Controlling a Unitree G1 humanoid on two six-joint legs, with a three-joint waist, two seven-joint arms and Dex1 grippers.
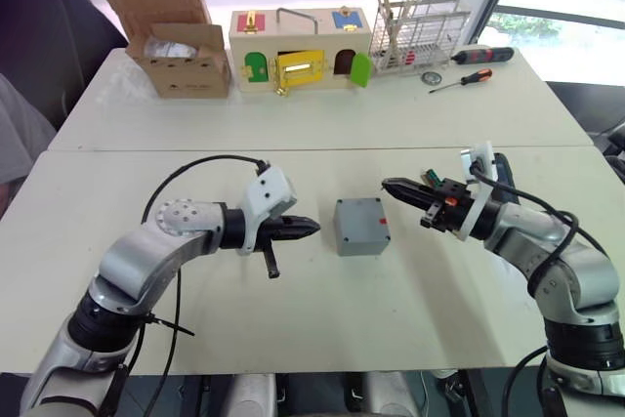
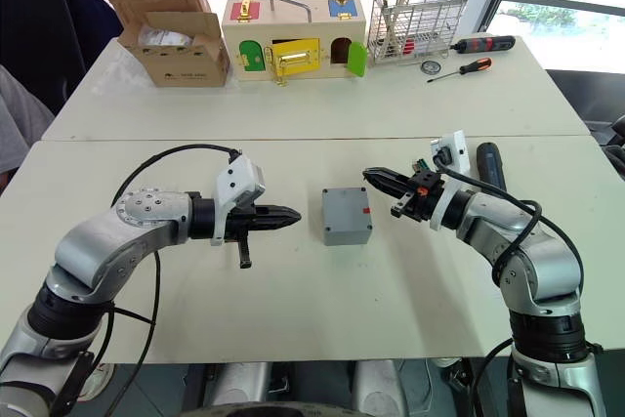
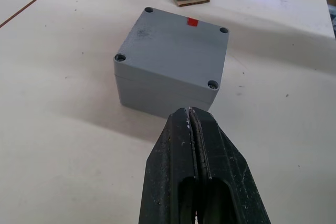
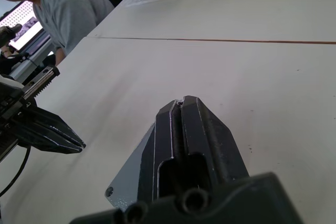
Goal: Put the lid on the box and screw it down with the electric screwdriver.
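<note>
- Step: the lid (image 3: 173, 48) sits flush on the box (image 3: 163, 95), red mark up; seating looks done, screwing not yet begun.
- Box location: mid-table, between the 2 grippers, touching neither.
- Screw holes: 4, 1 per lid corner; whether screws sit in them cannot be told.
- Screwdriver (image 2: 491, 165): dark barrel lying on the table just behind the right forearm, unheld.
- Next move, by judgement: 1 arm must fetch the screwdriver and bring its bit upright over a corner hole while the other steadies the box.
- Left gripper (image 1: 305, 229): fingers pressed together, holding nothing, tip pointing at the box from near its left side.
- Right gripper (image 1: 394, 186): fingers together, empty, tip hovering near the box's right rear corner.
</note>
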